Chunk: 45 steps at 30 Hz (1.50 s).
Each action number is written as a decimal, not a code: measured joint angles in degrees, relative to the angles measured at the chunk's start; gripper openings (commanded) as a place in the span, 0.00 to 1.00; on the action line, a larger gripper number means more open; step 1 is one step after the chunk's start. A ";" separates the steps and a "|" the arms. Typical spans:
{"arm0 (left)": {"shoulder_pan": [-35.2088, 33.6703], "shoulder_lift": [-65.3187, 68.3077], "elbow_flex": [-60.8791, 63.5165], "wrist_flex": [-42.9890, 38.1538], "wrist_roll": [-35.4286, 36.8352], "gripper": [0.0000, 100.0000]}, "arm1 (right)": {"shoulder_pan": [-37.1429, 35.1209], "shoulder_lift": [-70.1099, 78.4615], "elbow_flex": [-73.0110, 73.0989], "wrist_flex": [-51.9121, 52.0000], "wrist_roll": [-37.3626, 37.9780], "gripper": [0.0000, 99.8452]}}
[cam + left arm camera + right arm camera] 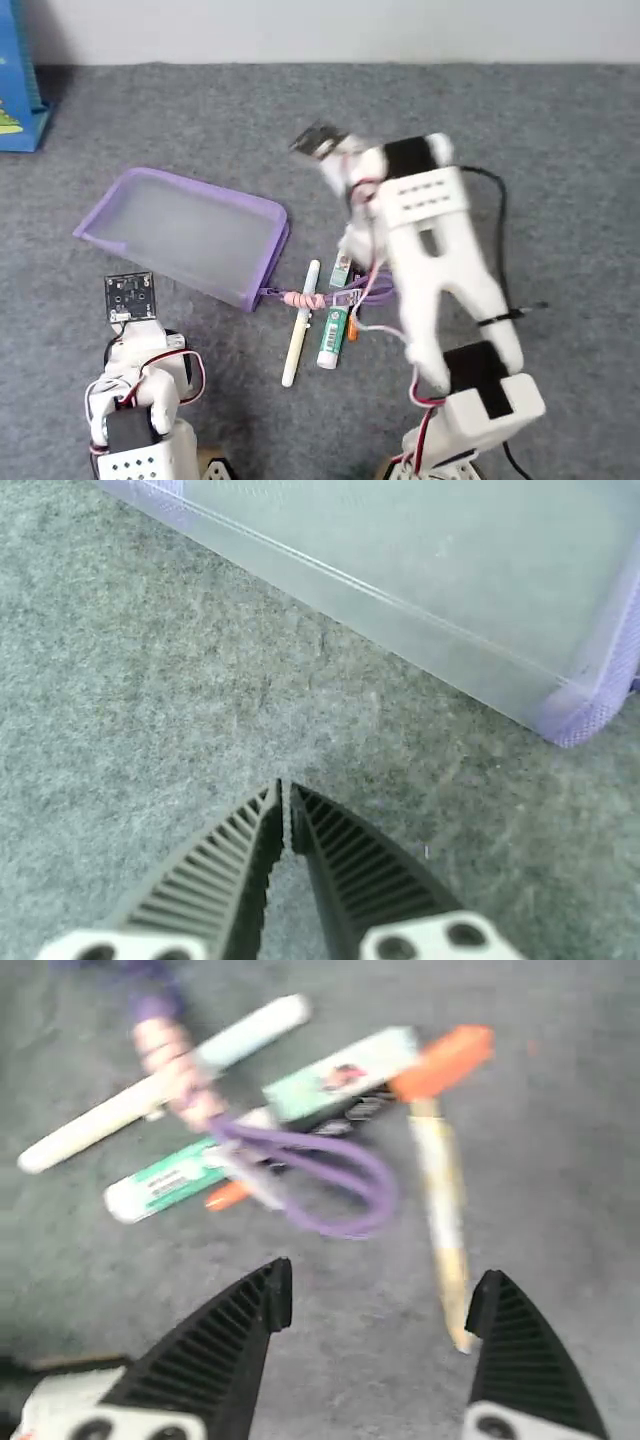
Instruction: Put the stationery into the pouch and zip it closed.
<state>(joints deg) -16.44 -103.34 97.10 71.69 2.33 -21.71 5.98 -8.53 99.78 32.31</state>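
Note:
A translucent purple pouch [185,235] lies flat on the grey felt; its corner [575,715] shows in the left wrist view. At its zipper end hang a pink beaded cord [302,298] and a purple loop [335,1180]. Beside them lie a white pen [299,325], a green-and-white tube [331,340], a mint-coloured eraser [340,1072] and an orange-capped pen [440,1175]. My right gripper [385,1290] hovers open just above these items, nothing between its fingers. My left gripper [285,792] is shut and empty, low over the felt just short of the pouch's long side.
A blue box [18,80] stands at the far left edge. A pale wall [320,30] borders the back of the felt. The right arm [440,260] stretches over the stationery, hiding part of it from above.

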 measured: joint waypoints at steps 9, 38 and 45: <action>0.00 0.00 0.00 0.00 0.00 0.01 | -13.45 8.97 6.86 -10.20 2.02 0.29; 0.00 0.00 0.00 0.00 0.00 0.01 | -16.97 18.99 6.59 -21.01 3.16 0.01; 0.00 0.00 0.00 0.00 0.00 0.01 | -17.05 11.96 6.86 -18.02 3.08 0.01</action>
<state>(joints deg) -16.44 -103.34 97.10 71.69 2.33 -38.77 17.93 -1.67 81.76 35.38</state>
